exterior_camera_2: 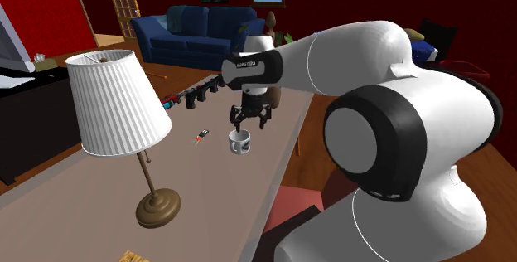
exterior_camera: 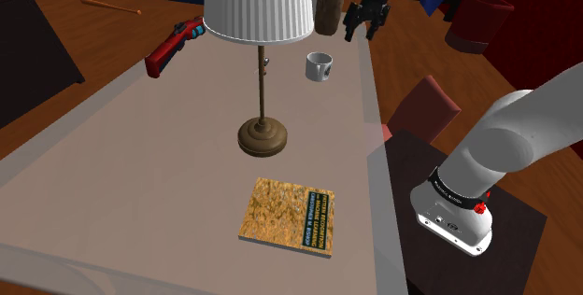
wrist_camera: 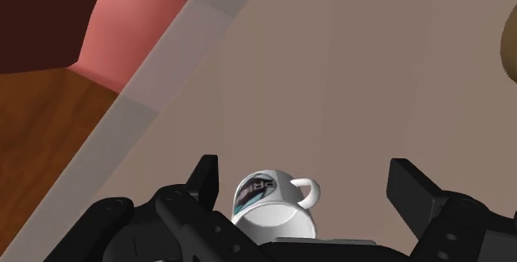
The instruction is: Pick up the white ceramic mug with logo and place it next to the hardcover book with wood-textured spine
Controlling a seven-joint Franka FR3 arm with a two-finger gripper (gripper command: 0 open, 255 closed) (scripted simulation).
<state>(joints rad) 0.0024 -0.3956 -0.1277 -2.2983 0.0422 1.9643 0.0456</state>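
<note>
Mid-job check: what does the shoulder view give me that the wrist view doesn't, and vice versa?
Shoulder view: the book lying flat on the table, the lamp standing between it and the mug, a red tool farther off. Wrist view: the mug's logo up close, seen between open fingers that don't touch it. Both: mug, gripper, table.

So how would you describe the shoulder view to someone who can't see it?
A white robot arm reaches over a pale table, its open black gripper poised in the air just beyond a small white mug. Nearer the camera are a lamp with a white shade and a yellowish, wood-patterned book lying flat.
</note>
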